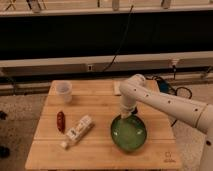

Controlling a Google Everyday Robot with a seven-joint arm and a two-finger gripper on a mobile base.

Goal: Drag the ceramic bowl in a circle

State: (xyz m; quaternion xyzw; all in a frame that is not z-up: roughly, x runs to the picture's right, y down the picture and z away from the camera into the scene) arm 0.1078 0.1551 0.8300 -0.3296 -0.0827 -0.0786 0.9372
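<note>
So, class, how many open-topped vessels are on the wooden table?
2. The ceramic bowl sits front right, with the tool at its back-left rim; the plastic cup stands at the back-left corner. The arm could hide something small.
</note>
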